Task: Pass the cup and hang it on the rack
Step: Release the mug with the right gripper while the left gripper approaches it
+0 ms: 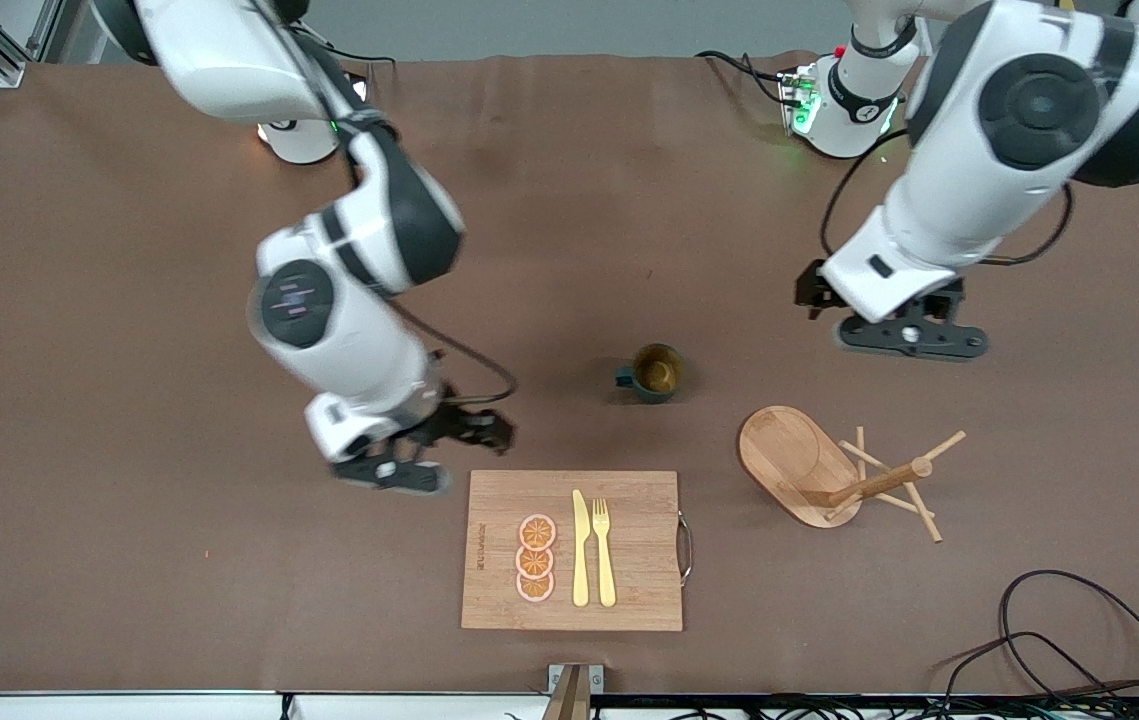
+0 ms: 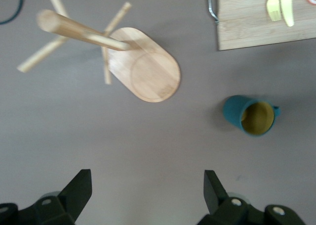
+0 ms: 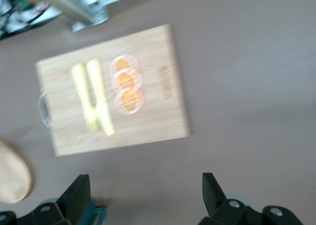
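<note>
The cup [image 1: 658, 373] stands upright on the worktop [image 1: 129, 560], free of both arms, farther from the front camera than the cutting board [image 1: 573, 550] with its knife, fork and orange slices, and toward the right arm's end from the rack [image 1: 834, 473]. Right gripper [image 1: 399, 468] hovers just beside the board's corner, jaws spread, empty. Left gripper [image 1: 904, 335] moves over bare worktop, jaws spread too. You probably want the left arm on the cup first: grip the wall, keep the handle [image 1: 624, 377] clear so the right can take it for a peg.
</note>
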`<state>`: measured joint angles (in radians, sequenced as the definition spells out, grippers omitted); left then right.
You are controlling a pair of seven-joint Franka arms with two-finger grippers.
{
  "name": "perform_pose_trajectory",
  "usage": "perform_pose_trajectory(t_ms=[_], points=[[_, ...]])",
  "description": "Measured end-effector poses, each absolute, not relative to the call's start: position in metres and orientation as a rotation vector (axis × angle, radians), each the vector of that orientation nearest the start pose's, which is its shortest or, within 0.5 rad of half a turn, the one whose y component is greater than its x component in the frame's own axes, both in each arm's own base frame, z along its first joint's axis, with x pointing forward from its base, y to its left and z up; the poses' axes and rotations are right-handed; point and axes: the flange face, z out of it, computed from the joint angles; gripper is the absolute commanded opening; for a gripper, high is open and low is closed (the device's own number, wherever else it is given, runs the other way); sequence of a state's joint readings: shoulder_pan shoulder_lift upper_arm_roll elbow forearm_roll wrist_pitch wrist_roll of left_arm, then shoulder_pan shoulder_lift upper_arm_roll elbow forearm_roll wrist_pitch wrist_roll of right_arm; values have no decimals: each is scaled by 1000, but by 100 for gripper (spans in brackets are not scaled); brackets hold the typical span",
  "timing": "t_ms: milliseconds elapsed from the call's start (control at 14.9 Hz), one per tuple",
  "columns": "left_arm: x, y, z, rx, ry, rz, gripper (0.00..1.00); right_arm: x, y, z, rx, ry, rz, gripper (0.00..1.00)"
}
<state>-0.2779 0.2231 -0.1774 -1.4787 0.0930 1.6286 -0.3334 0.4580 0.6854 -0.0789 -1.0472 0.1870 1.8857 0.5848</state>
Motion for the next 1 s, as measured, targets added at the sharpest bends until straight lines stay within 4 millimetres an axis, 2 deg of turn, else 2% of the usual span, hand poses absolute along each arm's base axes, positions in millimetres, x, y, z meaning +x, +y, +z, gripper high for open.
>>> perform_pose_trajectory(t_ms=[134,335,535,736,870,1004], points=[[557,-290,535,-3062,112,62,100,711,252,466,-2971,425,-150,100],[540,-347,516,-3069,-53,41,100,726,177,475,-3003,486,-175,100],[521,-394,493,-3060,-201,44,100,733,94,485,-3036,395,-192,100],[507,-428,467,-3013,-435,31,100,727,13,497,-3061,299,-199,100],[499,-452,444,-2961,-643,-25,100,713,-19,514,-3064,263,-213,100],[490,-479,415,-2901,-864,-101,100,692,-29,538,-3056,257,-227,100]])
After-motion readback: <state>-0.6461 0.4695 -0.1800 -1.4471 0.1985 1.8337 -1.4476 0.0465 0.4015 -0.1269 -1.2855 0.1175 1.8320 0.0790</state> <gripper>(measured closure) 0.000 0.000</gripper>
